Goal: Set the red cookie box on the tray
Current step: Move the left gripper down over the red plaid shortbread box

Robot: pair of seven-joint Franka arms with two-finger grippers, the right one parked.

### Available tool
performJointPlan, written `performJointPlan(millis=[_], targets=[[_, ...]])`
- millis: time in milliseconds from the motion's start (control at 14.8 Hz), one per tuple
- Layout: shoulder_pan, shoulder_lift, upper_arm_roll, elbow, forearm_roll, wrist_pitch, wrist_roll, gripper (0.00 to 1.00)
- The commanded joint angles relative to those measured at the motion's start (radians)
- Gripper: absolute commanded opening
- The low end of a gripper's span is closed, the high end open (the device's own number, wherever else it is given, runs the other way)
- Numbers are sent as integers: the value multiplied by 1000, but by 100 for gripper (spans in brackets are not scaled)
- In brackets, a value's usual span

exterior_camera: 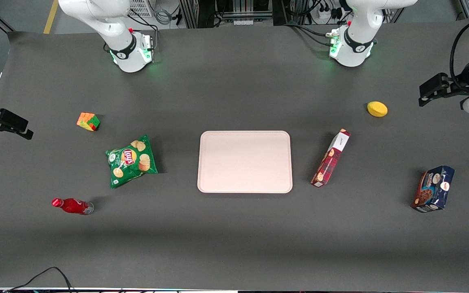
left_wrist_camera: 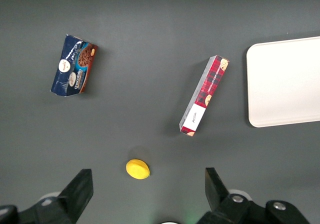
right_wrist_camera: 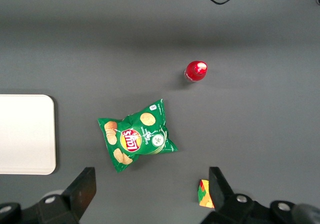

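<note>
The red cookie box point(exterior_camera: 331, 158), a long narrow tartan carton with a white end panel, lies flat on the table beside the tray point(exterior_camera: 244, 162), toward the working arm's end. It does not touch the tray. The tray is a pale pinkish-beige rectangle with nothing on it. My left gripper point(exterior_camera: 426, 92) hovers high over the working arm's end of the table, well away from the box. In the left wrist view the gripper point(left_wrist_camera: 150, 176) is open with nothing between its fingers, and both the red cookie box point(left_wrist_camera: 205, 95) and part of the tray point(left_wrist_camera: 285, 81) show.
A yellow lemon-like object point(exterior_camera: 377, 109) lies near the gripper, and a dark blue cookie box point(exterior_camera: 434, 189) lies nearer the front camera. Toward the parked arm's end are a green chips bag point(exterior_camera: 132, 159), a red bottle point(exterior_camera: 71, 206) and a coloured cube point(exterior_camera: 88, 121).
</note>
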Motion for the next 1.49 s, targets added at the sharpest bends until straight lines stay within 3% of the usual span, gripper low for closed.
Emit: performJointPlan(millis=[0, 407, 746, 1085, 1424], targets=[[-15, -17, 22, -18, -10, 20, -1, 100], [-27, -13, 10, -30, 2, 29, -23, 100], [-70, 45, -68, -111, 4, 26, -9, 100], [-104, 42, -130, -416, 15, 356, -9, 100], [-106, 93, -171, -657, 93, 743, 9, 100]])
